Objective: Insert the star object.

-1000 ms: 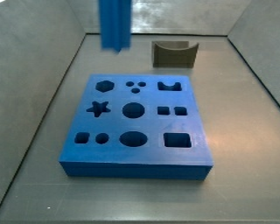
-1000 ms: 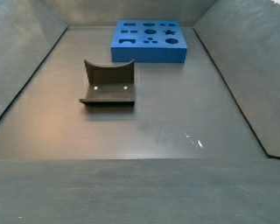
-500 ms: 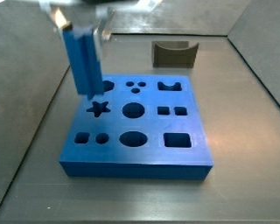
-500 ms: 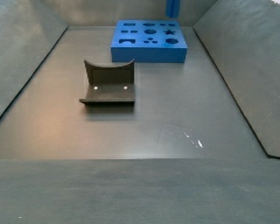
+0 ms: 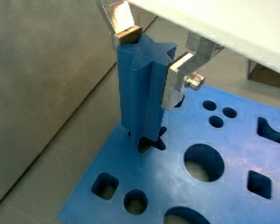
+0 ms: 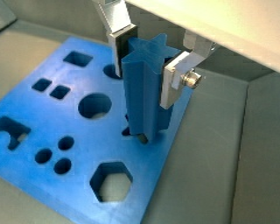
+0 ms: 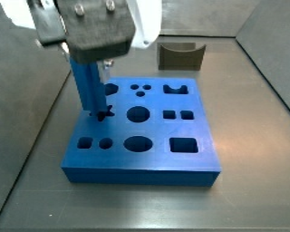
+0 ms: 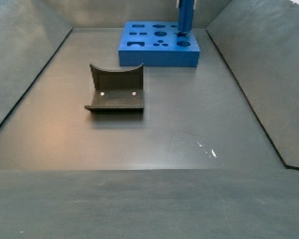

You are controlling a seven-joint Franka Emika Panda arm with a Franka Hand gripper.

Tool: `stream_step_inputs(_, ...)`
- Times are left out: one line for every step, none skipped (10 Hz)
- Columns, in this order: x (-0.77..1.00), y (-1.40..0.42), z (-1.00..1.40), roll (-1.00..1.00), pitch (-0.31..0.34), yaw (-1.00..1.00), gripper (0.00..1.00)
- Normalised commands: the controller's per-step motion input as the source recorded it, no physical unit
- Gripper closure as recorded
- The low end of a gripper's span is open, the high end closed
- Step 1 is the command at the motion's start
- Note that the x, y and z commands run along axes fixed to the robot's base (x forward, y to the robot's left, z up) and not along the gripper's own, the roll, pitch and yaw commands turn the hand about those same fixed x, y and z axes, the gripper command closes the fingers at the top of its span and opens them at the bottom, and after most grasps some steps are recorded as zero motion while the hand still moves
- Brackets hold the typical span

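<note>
Directly between the silver-plated fingers of the gripper (image 5: 150,51), the tall ridged bright-blue star object (image 5: 140,92) stands upright, clamped near its top. Its lower tip sits just above the star-shaped hole (image 7: 101,114) of the flat blue block (image 7: 141,136) below. Beyond the gripper, a dark olive curved piece (image 7: 180,54) rests apart.

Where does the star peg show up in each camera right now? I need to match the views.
Wrist view: the star peg stands upright between the gripper fingers, tip at the star hole.
Wrist view: same, peg mid-frame.
Side view: peg at the left, below the gripper.
Side view: peg at the top edge.
Shared landmark: the blue block.
</note>
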Motion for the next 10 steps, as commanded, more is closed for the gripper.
stream_step_inputs(0.00, 0.00, -0.46, 0.03, -0.081, 0.02, 1.00)
stream_step_inputs(0.00, 0.00, -0.51, 0.00, -0.094, 0.00, 1.00)
stream_step_inputs(0.20, 0.00, -0.55, -0.01, -0.067, 0.00, 1.00)
stream_step_inputs(0.25, 0.00, -0.53, -0.02, -0.044, 0.00, 1.00)
stream_step_inputs(0.34, -0.01, -0.63, 0.00, -0.044, 0.00, 1.00)
stream_step_inputs(0.32, -0.09, -0.61, 0.00, -0.060, 0.00, 1.00)
stream_step_inputs(0.04, -0.20, -0.52, -0.04, -0.173, 0.00, 1.00)
stream_step_inputs(0.00, -0.19, -0.52, -0.04, -0.209, 0.00, 1.00)
stream_step_inputs(0.00, -0.15, -0.65, 0.00, -0.216, 0.00, 1.00)
stream_step_inputs(0.00, -0.04, -0.84, 0.04, -0.204, 0.00, 1.00)
